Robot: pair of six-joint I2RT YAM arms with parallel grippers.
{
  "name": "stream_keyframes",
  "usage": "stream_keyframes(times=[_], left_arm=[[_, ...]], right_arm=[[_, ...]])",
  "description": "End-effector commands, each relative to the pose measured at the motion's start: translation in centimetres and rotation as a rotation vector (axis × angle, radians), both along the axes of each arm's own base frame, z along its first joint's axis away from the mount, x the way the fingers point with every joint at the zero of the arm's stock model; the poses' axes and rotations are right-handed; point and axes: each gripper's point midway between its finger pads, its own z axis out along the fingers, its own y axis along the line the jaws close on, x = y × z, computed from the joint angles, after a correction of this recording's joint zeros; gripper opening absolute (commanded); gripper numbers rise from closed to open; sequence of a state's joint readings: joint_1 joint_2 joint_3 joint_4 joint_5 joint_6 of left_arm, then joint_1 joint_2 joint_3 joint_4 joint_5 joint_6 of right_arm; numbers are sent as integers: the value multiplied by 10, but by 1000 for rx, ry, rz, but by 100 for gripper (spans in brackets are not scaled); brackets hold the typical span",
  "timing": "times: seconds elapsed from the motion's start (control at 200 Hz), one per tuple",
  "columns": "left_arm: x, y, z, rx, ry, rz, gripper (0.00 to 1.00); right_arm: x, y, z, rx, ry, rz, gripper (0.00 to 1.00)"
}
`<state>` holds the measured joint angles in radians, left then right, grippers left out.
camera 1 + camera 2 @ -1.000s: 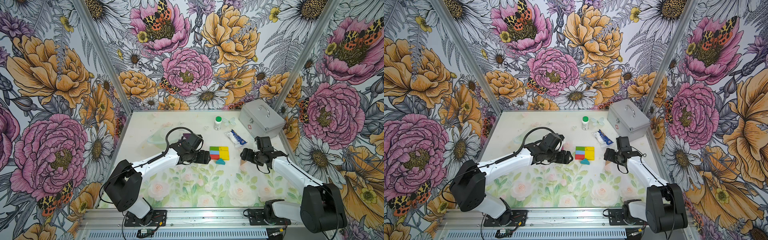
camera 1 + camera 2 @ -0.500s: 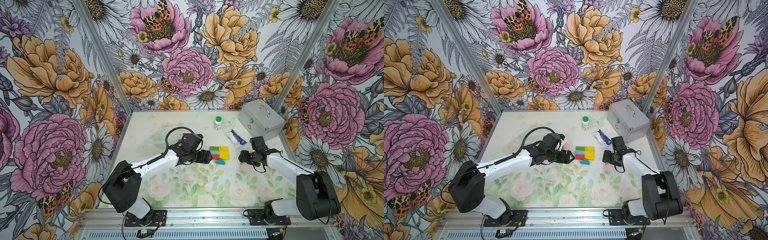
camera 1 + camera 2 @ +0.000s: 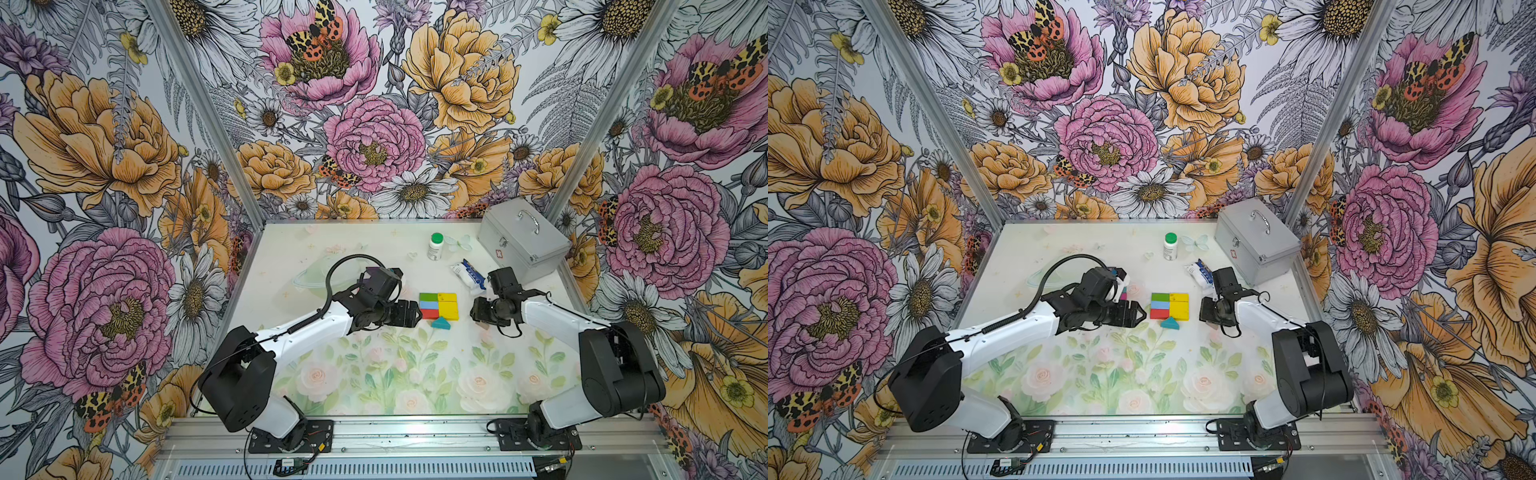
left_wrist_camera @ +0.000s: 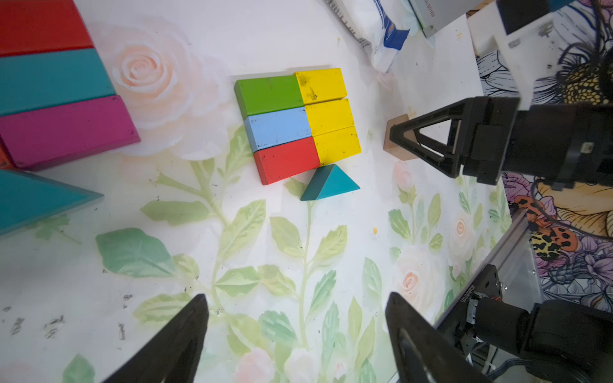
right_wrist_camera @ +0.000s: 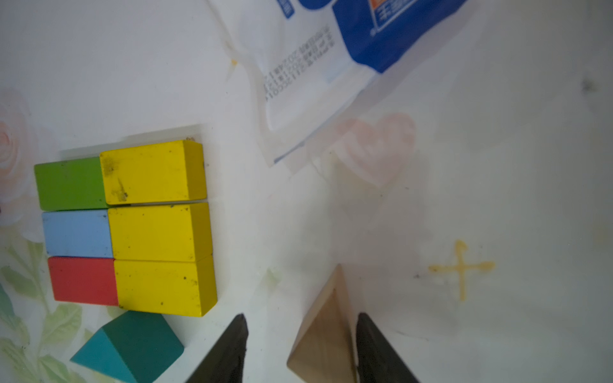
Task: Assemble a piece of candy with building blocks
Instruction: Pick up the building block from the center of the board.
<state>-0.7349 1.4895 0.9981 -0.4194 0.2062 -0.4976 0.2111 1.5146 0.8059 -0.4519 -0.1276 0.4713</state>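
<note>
Since the earlier frame the right arm has shifted left toward frame centre. Its right fingers [image 5: 232, 348] have narrowed and straddle the tan wooden triangular block [image 5: 326, 341], one touching it and the other apart. The left fingers [image 4: 185, 331] are spread. The six painted rectangular blocks [image 3: 439, 306] sit packed mid-bench [image 3: 374, 374], with the teal triangular block [image 3: 440, 323] at their lower edge.

Robot lab cell: floral-print wall panels [image 3: 374, 124], aluminium rail [image 3: 415, 432], left arm [image 3: 316, 328], right arm [image 3: 557, 318] bolted on.
</note>
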Motion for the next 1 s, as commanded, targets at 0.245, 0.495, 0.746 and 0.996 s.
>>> stream_keyframes(times=[0.245, 0.495, 0.746, 0.996], left_arm=[[-2, 2, 4, -33, -2, -5, 84], [-3, 4, 2, -30, 3, -1, 84], [-4, 7, 0, -28, 5, 4, 84], [-5, 9, 1, -29, 4, 9, 84]], right_arm=[[4, -1, 6, -67, 21, 83, 48], [2, 0, 1, -121, 73, 143, 48], [0, 4, -5, -164, 102, 175, 48], [-1, 4, -9, -197, 115, 190, 35]])
